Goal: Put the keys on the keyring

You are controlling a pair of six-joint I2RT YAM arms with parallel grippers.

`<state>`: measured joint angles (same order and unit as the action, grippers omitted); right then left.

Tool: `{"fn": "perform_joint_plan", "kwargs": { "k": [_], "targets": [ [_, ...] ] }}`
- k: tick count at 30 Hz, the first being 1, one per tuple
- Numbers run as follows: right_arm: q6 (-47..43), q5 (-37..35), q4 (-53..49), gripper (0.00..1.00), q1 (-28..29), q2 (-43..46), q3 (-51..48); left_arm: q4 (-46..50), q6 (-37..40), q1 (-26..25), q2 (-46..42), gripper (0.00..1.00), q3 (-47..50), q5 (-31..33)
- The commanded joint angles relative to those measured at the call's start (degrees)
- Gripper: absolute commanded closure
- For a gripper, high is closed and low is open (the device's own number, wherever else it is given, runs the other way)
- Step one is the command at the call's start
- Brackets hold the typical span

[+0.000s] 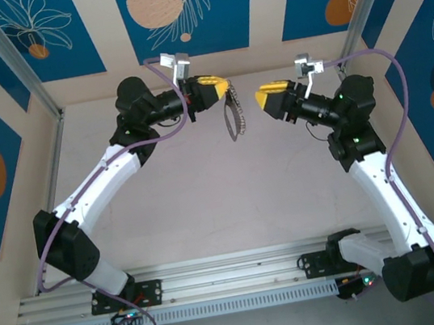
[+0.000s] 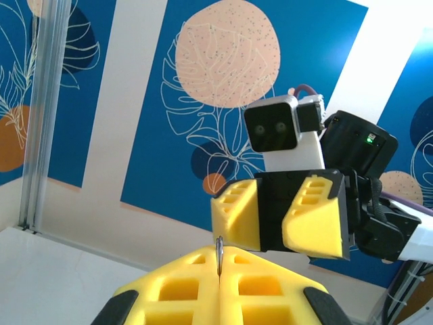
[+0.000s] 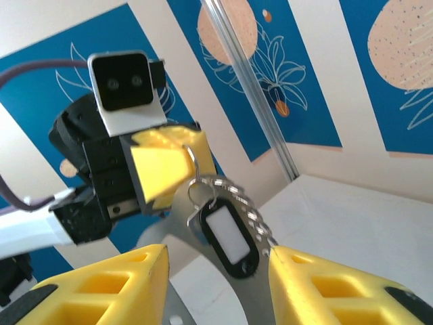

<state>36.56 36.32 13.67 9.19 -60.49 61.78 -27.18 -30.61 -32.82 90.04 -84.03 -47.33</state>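
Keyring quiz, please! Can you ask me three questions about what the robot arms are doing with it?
1. True or false: the left gripper is shut on the keyring.
2. The right gripper is: A open, B shut on a key, C holding a spoon?
3. Fill in: the tag hanging on the keyring is ___ with a white middle.
Key: 1 true; 2 A; 3 black.

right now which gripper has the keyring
The left gripper: its jaws are shut on the keyring, which hangs below it. The right gripper is open, facing the keyring without touching it.
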Motion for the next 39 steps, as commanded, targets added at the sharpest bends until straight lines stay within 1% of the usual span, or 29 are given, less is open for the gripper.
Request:
{"fn": "perform_joint_plan", "kwargs": {
  "k": [1, 8, 15, 29, 31, 35, 39],
  "targets": [
    [5.06, -0.81, 6.21, 0.56, 1.83, -2.08, 3.28, -5.13, -2.77, -0.60, -0.96, 1.00, 0.27, 0.92],
    [6.92, -2.04, 9.58, 0.54, 5.37, -5.96, 5.43, -6.27, -3.88, -1.10, -0.50, 1.00, 0.36, 1.54],
    [7.46, -2.89, 11.18, 0.54, 7.12, -7.78, 5.90, -6.39, -4.13, -1.45, -0.22, 1.00, 0.10, 1.54],
    [7.47, -2.48, 11.90, 0.65, 8.74, -9.93, 7.65, -6.13, -4.02, -1.90, 0.06, 1.00, 0.01, 1.36],
    [7.36, -2.43, 11.79, 0.69, 8.92, -10.08, 7.64, -6.13, -3.99, -1.98, 0.13, 1.00, 0.01, 1.36],
    [7.68, -2.01, 12.58, 0.82, 9.09, -10.68, 7.75, -6.03, -4.00, -2.16, 0.39, 1.00, -0.32, 1.11],
    [7.86, -1.26, 13.13, 0.94, 9.18, -11.00, 8.15, -5.59, -4.02, -2.56, 0.87, 1.00, -0.94, 0.24]
  ]
}}
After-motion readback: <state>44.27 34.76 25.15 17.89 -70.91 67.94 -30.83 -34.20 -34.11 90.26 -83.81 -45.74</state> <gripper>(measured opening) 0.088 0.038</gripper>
